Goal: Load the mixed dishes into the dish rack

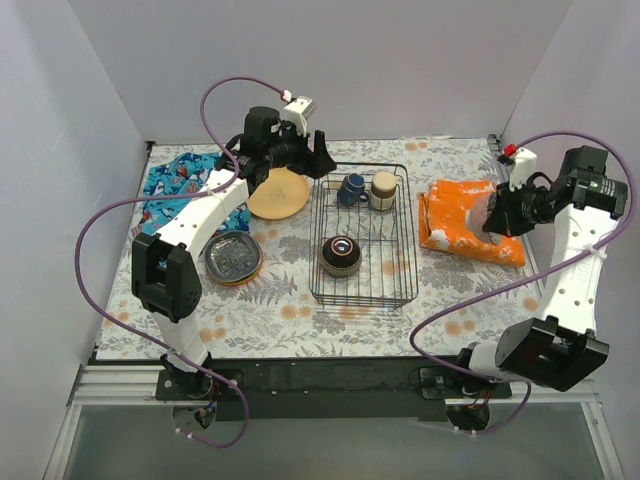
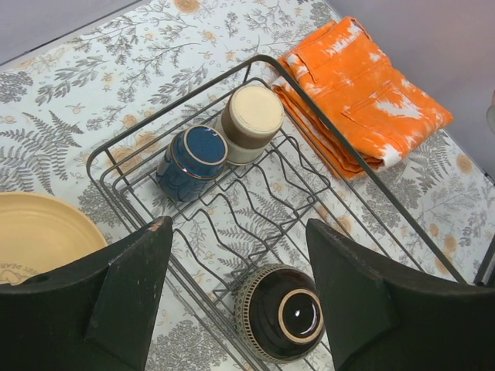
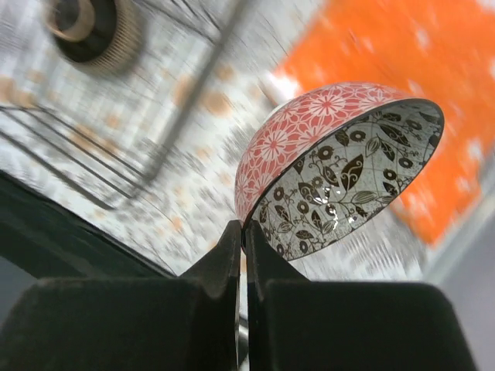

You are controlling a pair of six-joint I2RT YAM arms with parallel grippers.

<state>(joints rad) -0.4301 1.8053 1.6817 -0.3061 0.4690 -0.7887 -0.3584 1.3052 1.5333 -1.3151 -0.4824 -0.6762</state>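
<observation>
The black wire dish rack (image 1: 395, 270) stands mid-table. In it are a dark blue mug (image 1: 350, 188), a beige cup (image 1: 383, 190) and an upturned brown-ringed bowl (image 1: 341, 255). All three show in the left wrist view too: mug (image 2: 189, 161), cup (image 2: 249, 122), bowl (image 2: 280, 311), rack (image 2: 193, 86). A yellow-orange plate (image 1: 279, 192) lies left of the rack. A dark grey patterned plate (image 1: 233, 257) tops a small stack. My left gripper (image 1: 322, 160) (image 2: 238, 226) is open and empty above the rack's far left corner. My right gripper (image 1: 500, 213) (image 3: 241, 226) is shut on the rim of the pink bowl (image 3: 309, 131), held over the orange cloth.
An orange folded cloth (image 1: 465, 222) lies right of the rack and shows in the left wrist view (image 2: 363, 93). A blue patterned cloth (image 1: 172, 182) lies at the far left. White walls close in the back and both sides.
</observation>
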